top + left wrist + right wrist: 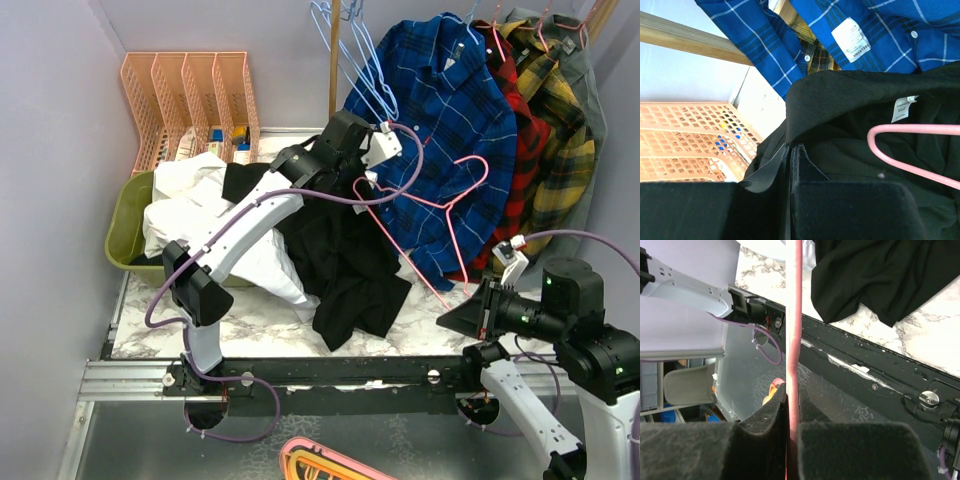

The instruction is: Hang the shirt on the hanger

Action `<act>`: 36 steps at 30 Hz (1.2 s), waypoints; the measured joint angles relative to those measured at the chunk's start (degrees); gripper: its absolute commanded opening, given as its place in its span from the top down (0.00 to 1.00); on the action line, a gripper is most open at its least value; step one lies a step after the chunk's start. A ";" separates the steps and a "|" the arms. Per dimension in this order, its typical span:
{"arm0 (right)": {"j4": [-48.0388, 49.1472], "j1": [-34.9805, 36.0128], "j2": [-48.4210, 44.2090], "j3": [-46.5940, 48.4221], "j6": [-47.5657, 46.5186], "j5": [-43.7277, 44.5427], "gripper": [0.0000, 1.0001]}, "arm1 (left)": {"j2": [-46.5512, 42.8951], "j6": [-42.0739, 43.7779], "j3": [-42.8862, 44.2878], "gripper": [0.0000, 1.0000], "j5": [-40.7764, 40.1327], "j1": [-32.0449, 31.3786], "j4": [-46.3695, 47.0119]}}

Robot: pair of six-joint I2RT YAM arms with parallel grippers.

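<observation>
The black shirt [340, 260] hangs in a heap from my left gripper [345, 135] down onto the marble table. In the left wrist view that gripper [790, 150] is shut on a fold of the shirt [850, 100] near its collar, where a white label shows. The pink hanger [450, 200] slants in front of the plaid shirts, its upper end by the left gripper. Its lower end sits in my right gripper [455, 315]. The right wrist view shows this gripper [792, 395] shut on the hanger's pink wire [794, 315], with the shirt's hem [880, 275] beyond. A loop of the hanger [920, 129] lies against the shirt.
A green basket [125, 225] holding a white garment [190, 200] stands at the left. An orange file rack [190, 90] is behind it. A blue plaid shirt [450, 100] and other plaid shirts hang at the back right, beside light blue hangers [350, 50].
</observation>
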 measured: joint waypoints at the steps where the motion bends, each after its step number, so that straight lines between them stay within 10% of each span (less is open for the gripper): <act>1: 0.02 0.00 -0.02 -0.52 -0.09 -0.42 0.99 | 0.22 0.00 0.02 1.00 0.00 0.00 0.04; 13: 3.34 -0.26 6.99 -3.58 -3.85 -0.83 0.99 | 1.14 -1.33 1.01 1.00 5.55 -0.24 -2.10; 36: 45.75 -0.26 12.35 -25.92 0.81 -9.03 0.99 | -4.02 -1.86 -1.05 1.00 13.99 -3.41 -5.33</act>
